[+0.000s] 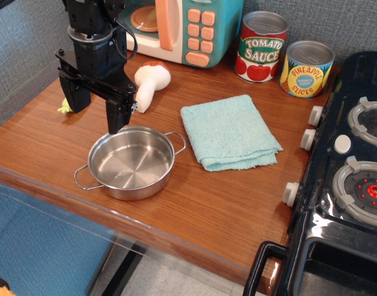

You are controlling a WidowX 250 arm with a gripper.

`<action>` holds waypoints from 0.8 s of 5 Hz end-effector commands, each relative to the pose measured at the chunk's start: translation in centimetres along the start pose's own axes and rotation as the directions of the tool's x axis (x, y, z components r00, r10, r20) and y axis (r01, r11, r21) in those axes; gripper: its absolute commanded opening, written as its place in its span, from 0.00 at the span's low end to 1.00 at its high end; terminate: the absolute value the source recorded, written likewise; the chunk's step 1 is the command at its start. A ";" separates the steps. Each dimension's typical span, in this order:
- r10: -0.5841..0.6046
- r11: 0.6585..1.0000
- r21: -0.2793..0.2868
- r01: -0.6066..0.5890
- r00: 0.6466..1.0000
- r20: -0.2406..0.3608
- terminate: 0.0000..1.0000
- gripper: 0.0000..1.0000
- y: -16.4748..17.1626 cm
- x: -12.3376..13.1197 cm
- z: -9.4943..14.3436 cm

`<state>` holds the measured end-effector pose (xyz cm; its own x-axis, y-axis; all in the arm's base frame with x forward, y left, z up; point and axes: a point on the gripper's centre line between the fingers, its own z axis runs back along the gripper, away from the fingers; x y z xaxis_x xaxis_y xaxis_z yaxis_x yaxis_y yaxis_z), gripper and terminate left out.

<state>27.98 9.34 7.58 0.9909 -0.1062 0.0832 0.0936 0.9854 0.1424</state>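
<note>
My black gripper (97,112) hangs over the left part of the wooden table (213,203), its two fingers spread wide and open with nothing between them. The right finger (117,117) ends just above the far rim of a small steel pot (132,161) with two loop handles. The left finger (76,98) stands farther left, partly covering a small yellow-green object (64,108). A white toy mushroom with a brown cap (150,81) lies just right of the gripper.
A folded light blue cloth (228,131) lies right of the pot. A toy microwave (182,28), a tomato sauce can (261,46) and a pineapple slices can (307,69) line the back wall. A black toy stove (345,179) stands at the right edge.
</note>
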 end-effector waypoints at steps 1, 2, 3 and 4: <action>0.000 1.000 0.000 0.000 1.000 0.000 0.00 1.00 0.0 0.0 0.0; 0.019 1.000 0.010 -0.019 0.999 0.031 0.00 1.00 1.4 1.7 0.1; 0.061 0.997 0.036 -0.063 0.997 0.054 0.00 1.00 4.7 2.9 0.1; 0.092 0.994 0.052 -0.094 0.995 0.030 0.00 1.00 8.2 3.7 -1.2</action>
<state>32.24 16.86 5.89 0.9976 -0.0136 0.0686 0.0027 0.9875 0.1575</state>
